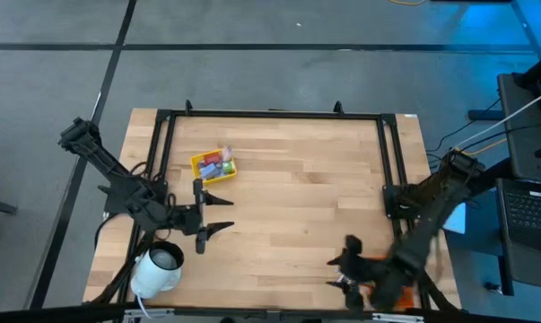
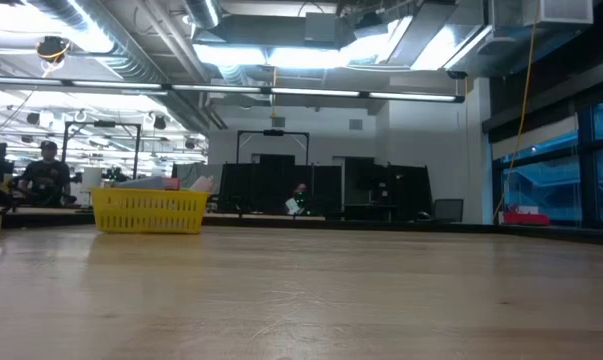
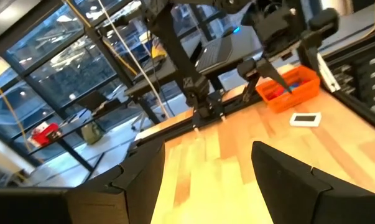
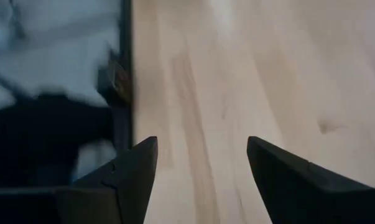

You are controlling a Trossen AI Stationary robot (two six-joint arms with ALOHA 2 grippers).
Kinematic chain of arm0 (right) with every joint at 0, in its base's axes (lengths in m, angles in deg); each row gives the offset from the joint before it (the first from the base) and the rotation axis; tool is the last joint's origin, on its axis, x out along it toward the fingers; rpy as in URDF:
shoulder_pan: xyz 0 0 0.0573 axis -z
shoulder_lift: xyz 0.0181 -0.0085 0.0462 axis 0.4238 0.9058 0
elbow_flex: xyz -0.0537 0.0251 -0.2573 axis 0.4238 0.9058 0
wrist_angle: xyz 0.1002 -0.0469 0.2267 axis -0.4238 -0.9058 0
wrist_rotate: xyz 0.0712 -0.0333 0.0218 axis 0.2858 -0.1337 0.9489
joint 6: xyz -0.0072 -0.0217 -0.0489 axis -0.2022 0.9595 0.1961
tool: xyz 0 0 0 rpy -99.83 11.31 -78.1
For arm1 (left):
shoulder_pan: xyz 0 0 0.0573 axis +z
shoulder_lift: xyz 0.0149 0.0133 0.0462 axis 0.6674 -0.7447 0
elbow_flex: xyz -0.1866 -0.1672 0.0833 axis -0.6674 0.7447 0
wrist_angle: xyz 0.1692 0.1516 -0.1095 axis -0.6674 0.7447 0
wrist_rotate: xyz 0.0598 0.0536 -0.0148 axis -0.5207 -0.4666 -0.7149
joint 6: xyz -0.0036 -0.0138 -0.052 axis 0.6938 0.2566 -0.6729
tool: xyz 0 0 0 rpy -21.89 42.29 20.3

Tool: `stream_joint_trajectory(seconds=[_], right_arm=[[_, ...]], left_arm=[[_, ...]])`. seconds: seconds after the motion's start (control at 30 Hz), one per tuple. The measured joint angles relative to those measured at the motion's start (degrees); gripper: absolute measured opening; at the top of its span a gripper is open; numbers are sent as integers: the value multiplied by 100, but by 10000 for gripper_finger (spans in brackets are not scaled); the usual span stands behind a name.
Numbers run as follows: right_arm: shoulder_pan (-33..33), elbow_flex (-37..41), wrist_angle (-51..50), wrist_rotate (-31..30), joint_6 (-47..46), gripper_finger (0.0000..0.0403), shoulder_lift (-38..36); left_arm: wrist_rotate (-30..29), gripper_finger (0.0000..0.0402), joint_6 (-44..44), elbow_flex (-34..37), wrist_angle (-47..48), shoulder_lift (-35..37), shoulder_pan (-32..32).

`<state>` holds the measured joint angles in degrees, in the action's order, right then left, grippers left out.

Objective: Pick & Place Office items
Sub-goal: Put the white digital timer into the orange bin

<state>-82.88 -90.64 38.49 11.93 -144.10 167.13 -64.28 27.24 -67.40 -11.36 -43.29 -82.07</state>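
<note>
While both arms hang well above the wooden table (image 1: 288,188), neither pincer holds anything. Inside the table's black frame (image 1: 270,114) the left gripper (image 1: 218,213) sits near the left edge with its fingers (image 3: 287,180) spread wide over bare wood, and the right gripper (image 1: 342,271) sits at the near right, its fingers (image 4: 280,174) also wide apart above bare boards. Just behind the left gripper, close beside it, the white container (image 1: 155,269) with the dark hollow lies at the near left corner. Ahead of that gripper, a little toward the table's far side, stands the yellow tray (image 1: 213,166), and the office items (image 1: 215,165) lie heaped inside it in blue, red and pink. Touching or right beside the right gripper is the orange tray (image 3: 288,87); blue and red pieces seem to lie in it, though they are hard to make out. Near that tray, on the side toward the left gripper, a small white flat piece (image 3: 305,119) rests on the wood.
</note>
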Motion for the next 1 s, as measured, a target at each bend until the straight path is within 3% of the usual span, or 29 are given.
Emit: stream_joint_trajectory(seconds=[0.17, 0.33, 0.63, 0.87, 1.0], right_arm=[[714, 9, -907, 2352, 576, 248, 152], [670, 6, -1129, 3765, 3016, 237, 367], [598, 4, -1532, 4073, 4578, 212, 771], [545, 4, -1386, 3769, 4780, 210, 1320], [528, 4, -1208, 3896, 4709, 210, 1525]], left_arm=[[16, 237, 7, 0, -10, -100, 148], [12, 237, 30, 0, -24, -94, 164], [40, 237, 27, 0, -142, -89, 164], [193, 237, -19, 0, -196, -87, 157], [276, 237, -51, 0, -219, -87, 157]])
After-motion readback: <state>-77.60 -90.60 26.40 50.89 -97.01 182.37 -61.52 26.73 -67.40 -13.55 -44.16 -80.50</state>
